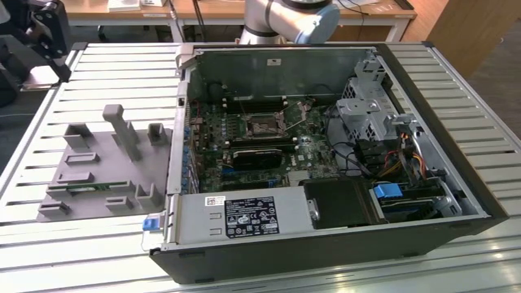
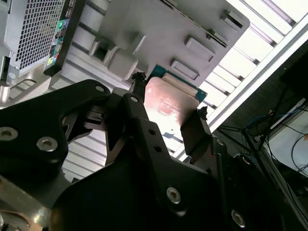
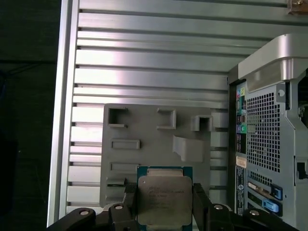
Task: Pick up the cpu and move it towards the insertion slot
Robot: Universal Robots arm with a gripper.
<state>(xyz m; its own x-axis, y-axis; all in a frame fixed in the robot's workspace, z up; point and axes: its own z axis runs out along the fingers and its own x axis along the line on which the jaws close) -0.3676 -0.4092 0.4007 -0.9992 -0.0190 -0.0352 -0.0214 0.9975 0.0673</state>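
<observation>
In both wrist views the cpu [image 3: 163, 196] [image 2: 169, 102], a flat square chip with a silver top on a green rim, sits between two black fingers. My gripper [image 3: 164, 202] [image 2: 169, 98] is shut on it, one finger on each of two opposite edges. The chip hangs well above the grey fixture plate [image 3: 154, 139] on the slatted table. The insertion slot [image 1: 262, 127], a silver-framed square socket with a dark centre, lies on the motherboard inside the open computer case in the exterior view. The arm's elbow [image 1: 289, 18] shows behind the case.
The open computer case [image 1: 326, 244] fills the exterior view's right, with a black heatsink block [image 1: 258, 159] and drive bays [image 1: 382, 122] inside. The grey fixture plate [image 1: 106, 171] on the exterior view's left holds a green memory strip [image 1: 89, 187]. The case's rear panel [image 3: 262, 144] stands beside the plate.
</observation>
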